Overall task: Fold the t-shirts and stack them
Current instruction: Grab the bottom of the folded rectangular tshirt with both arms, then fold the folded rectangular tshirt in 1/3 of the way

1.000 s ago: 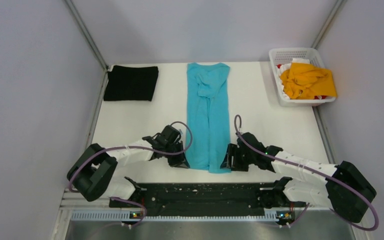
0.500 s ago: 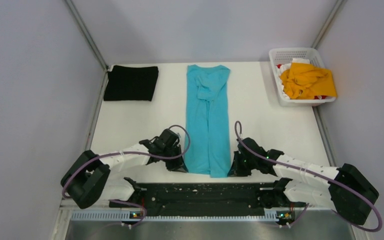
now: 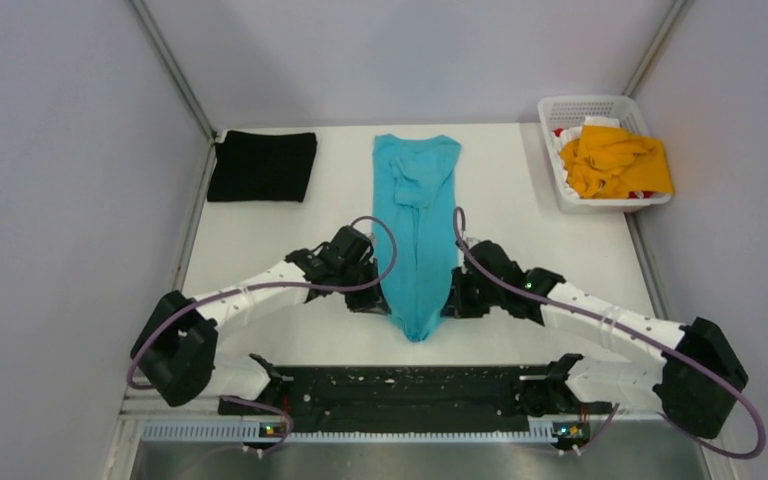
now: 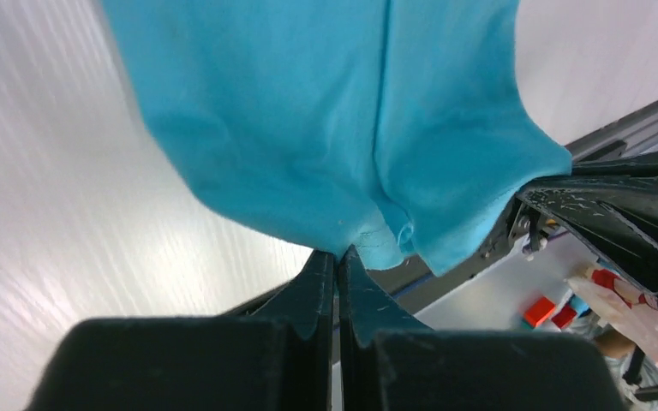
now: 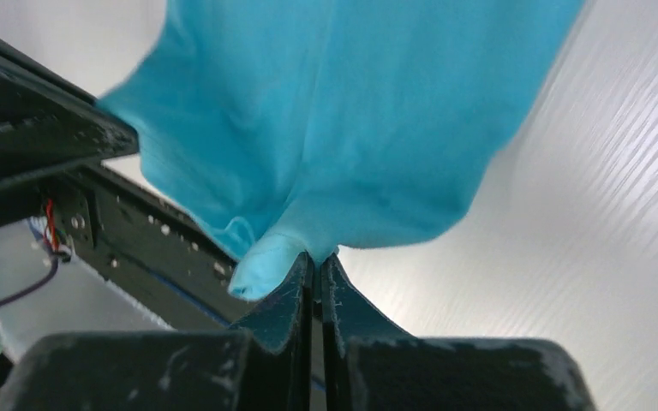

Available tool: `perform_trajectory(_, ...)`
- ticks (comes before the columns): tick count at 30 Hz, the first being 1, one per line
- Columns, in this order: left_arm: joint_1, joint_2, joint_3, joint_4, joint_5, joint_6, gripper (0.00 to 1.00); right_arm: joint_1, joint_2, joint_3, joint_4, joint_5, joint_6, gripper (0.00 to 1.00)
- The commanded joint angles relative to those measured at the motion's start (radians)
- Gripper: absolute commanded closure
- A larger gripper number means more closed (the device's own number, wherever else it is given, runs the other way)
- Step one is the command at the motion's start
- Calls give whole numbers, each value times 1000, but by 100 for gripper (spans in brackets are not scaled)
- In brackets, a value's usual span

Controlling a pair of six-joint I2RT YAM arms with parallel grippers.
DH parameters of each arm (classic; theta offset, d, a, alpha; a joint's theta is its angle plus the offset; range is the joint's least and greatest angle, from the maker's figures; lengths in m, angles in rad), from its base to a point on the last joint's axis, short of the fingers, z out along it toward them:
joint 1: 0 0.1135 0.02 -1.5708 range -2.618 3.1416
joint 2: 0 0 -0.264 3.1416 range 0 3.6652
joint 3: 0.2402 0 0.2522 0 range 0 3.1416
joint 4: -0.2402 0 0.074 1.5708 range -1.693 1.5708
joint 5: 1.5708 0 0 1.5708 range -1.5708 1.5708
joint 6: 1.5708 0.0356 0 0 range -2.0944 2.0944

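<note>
L gripper [image 4: 336, 253] & R gripper [image 5: 317, 257]: jaws pinched tight on near hem corners of turquoise t-shirt [image 3: 415, 230]. Fingertips hidden by gripper housings in top view. Hem sags betw. them, off the table [image 3: 260, 250]. Shirt lies mid-table, long axis near-to-far, collar at far end. Black t-shirt [image 3: 262, 166] folded far left. Orange-yellow t-shirt [image 3: 615, 160] crumpled in basket [image 3: 560, 105].

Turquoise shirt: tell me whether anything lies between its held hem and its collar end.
Nothing visible does. The left gripper and right gripper pinch the turquoise shirt's hem; the cloth ahead lies bare. The black shirt sits off left, the basket off right.
</note>
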Motion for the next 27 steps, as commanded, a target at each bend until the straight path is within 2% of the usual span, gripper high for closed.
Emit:
perform_trajectory(1,27,98,128,40,-97,86,100,-100,113,133,33,56,-183,100)
perform_trajectory(5,60,191,256,20,-226,98,100,-174,204,229,93,22,-243,100)
perform_trajectory(9,123,275,370,30,-250,109,100,-218,298,331,95,42,-284,100)
perform_trajectory(18,274,453,591,9,-144,204,100,-358,481,505,144,18,-276,100)
perform_trajectory(27,335,628,781,-18,-76,267,100,-433,640,627,167,-20,-282,100)
